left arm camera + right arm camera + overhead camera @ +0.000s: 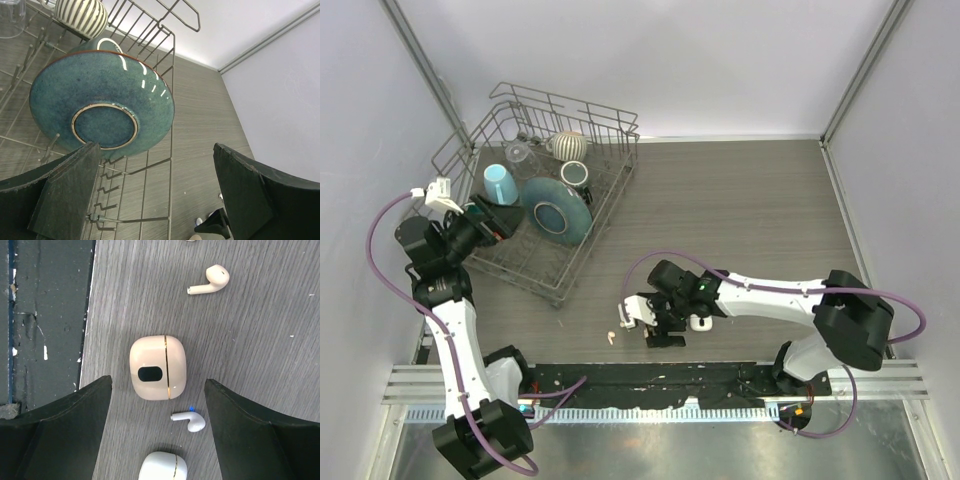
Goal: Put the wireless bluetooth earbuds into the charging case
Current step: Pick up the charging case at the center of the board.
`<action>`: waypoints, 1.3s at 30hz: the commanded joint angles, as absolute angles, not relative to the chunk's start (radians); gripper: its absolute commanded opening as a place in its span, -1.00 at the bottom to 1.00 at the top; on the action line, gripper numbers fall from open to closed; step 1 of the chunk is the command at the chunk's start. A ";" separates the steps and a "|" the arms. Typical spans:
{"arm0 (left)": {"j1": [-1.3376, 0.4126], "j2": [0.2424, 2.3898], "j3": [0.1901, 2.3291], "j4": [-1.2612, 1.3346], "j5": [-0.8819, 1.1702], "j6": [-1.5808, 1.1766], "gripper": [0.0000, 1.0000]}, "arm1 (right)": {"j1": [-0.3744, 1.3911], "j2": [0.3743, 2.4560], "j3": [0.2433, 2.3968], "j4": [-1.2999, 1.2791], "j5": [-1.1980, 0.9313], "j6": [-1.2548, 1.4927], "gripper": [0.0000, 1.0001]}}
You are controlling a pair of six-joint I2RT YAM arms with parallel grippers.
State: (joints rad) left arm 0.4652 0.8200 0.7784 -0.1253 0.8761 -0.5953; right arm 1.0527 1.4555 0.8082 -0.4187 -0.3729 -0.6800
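In the right wrist view a beige charging case (157, 367) lies shut on the wood table, with a black oval window and a gold seam. A white earbud (189, 421) with a blue light lies just below it. A cream earbud (210, 280) lies farther off, and a second, white case (162, 466) shows at the bottom edge. My right gripper (157, 390) hangs open over them, its fingers either side of the beige case and the white earbud, touching nothing. From above, the right gripper (660, 322) sits near the table's front, with the cream earbud (610, 337) to its left. My left gripper (505, 215) is open, far away at the rack.
A wire dish rack (570, 285) stands at the back left, holding a teal plate (558, 212), a blue cup (500, 183), a mug (575, 175) and a striped bowl (570, 145). The left gripper (160, 190) looks at the plate's underside (100, 100). A black mat (45, 315) borders the table's near edge.
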 commanded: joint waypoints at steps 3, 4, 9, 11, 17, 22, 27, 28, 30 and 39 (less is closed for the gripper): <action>0.469 0.815 0.776 -0.094 0.900 -0.603 0.99 | 1.046 1.512 0.844 -0.333 -0.416 -0.695 0.59; 0.469 0.815 0.776 -0.094 0.902 -0.603 0.99 | 1.043 1.519 0.844 -0.331 -0.417 -0.695 0.59; 0.469 0.815 0.775 -0.098 0.904 -0.600 1.00 | 1.035 1.554 0.841 -0.325 -0.420 -0.696 0.55; 0.471 0.813 0.775 -0.100 0.904 -0.598 0.99 | 1.034 1.568 0.841 -0.322 -0.420 -0.692 0.51; 0.469 0.815 0.775 -0.104 0.902 -0.597 0.99 | 1.034 1.589 0.842 -0.322 -0.385 -0.670 0.27; 0.469 0.815 0.776 -0.107 0.897 -0.597 1.00 | 1.035 1.597 0.844 -0.325 -0.348 -0.657 -0.03; 0.469 0.815 0.785 -0.129 0.852 -0.597 1.00 | 1.034 1.585 0.854 -0.295 -0.308 -0.618 -0.59; 0.469 0.813 0.793 -0.150 0.818 -0.597 1.00 | 1.034 1.580 0.856 -0.273 -0.302 -0.609 -0.68; 0.469 0.810 0.795 -0.152 0.728 -0.636 1.00 | 1.034 1.554 0.857 -0.247 -0.285 -0.572 -0.98; 0.472 0.804 0.793 -0.083 0.767 -0.712 0.99 | 1.035 1.355 0.787 -0.057 -0.164 -0.494 -0.98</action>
State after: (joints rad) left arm 0.4656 0.8196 0.7738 -0.1490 0.7094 -0.6846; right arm 1.0328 1.4734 0.8070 -0.2008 -0.2405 -0.5369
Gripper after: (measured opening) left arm 0.996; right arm 0.543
